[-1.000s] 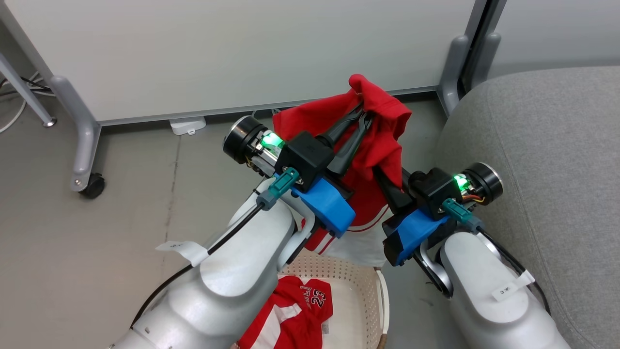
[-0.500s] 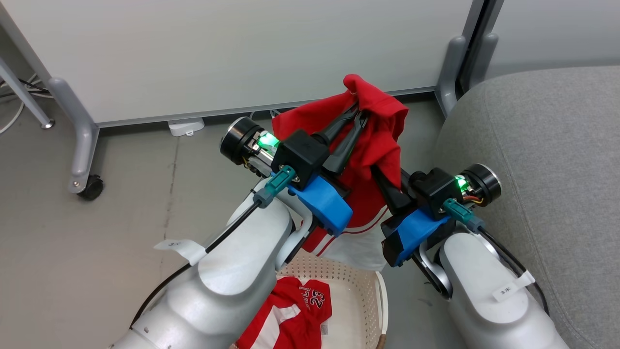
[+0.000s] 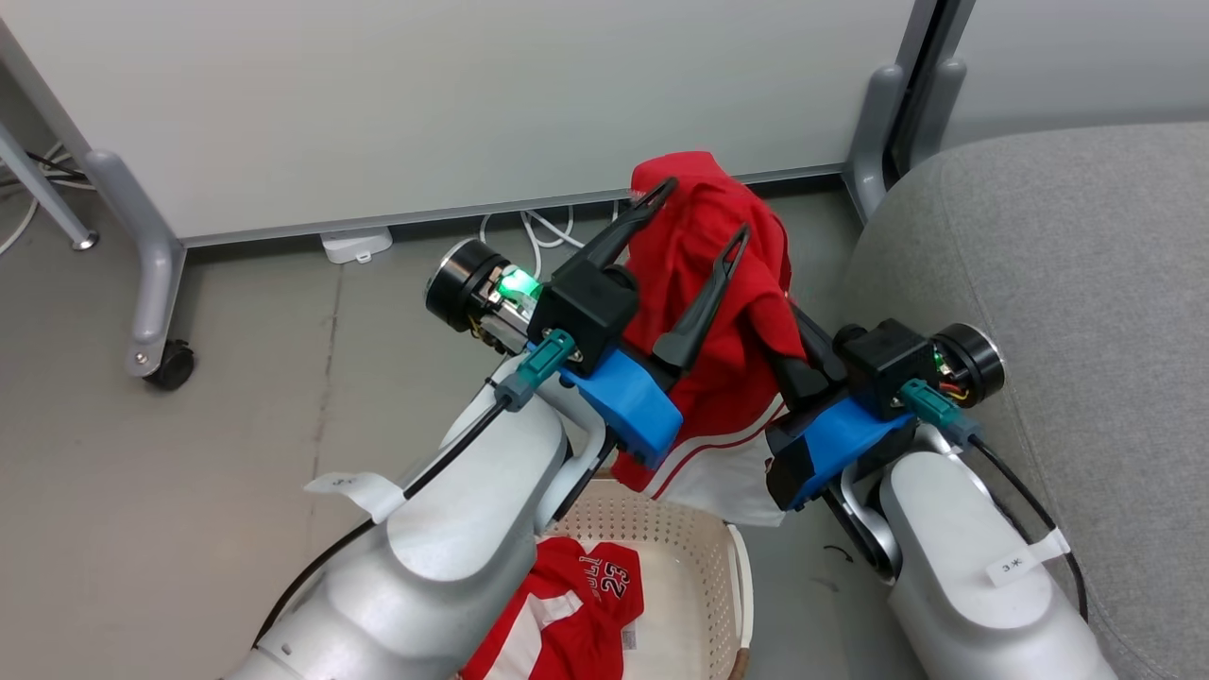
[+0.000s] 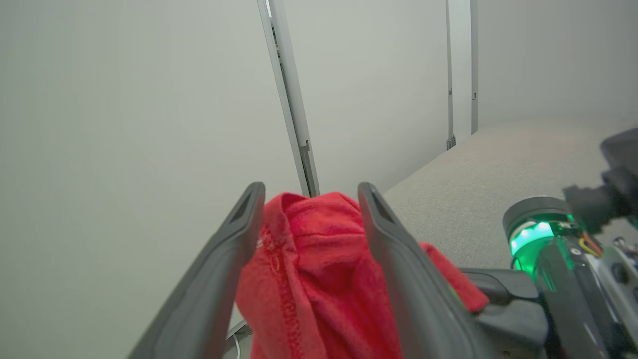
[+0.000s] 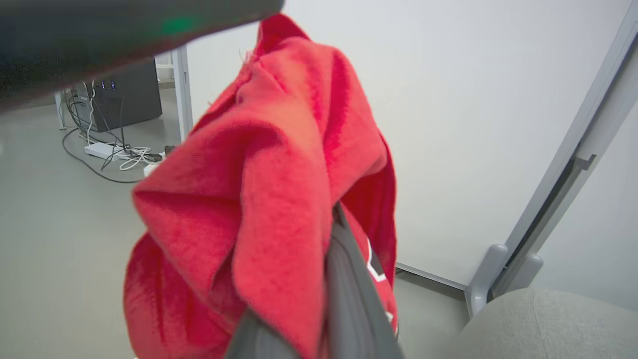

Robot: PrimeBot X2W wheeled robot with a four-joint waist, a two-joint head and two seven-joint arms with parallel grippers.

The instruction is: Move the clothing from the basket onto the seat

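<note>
Above cream perforated plastic basket (image 3: 652,524), crumpled bright red white-striped garment (image 3: 680,255) clamped by right gripper (image 5: 339,234), left gripper (image 3: 704,208) spread apart around it.

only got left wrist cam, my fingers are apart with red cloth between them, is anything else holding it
Observer: Yes. The right gripper is shut on the red garment, with its fingers running in under the folds.
Operator: anything left in the basket
Observer: One more red piece, printed 23, lies in the basket.
Operator: is the cloth over the sofa yet
Observer: No. In the head view it seems to hang above the basket's far rim, with the sofa off to the robot's right.
</note>
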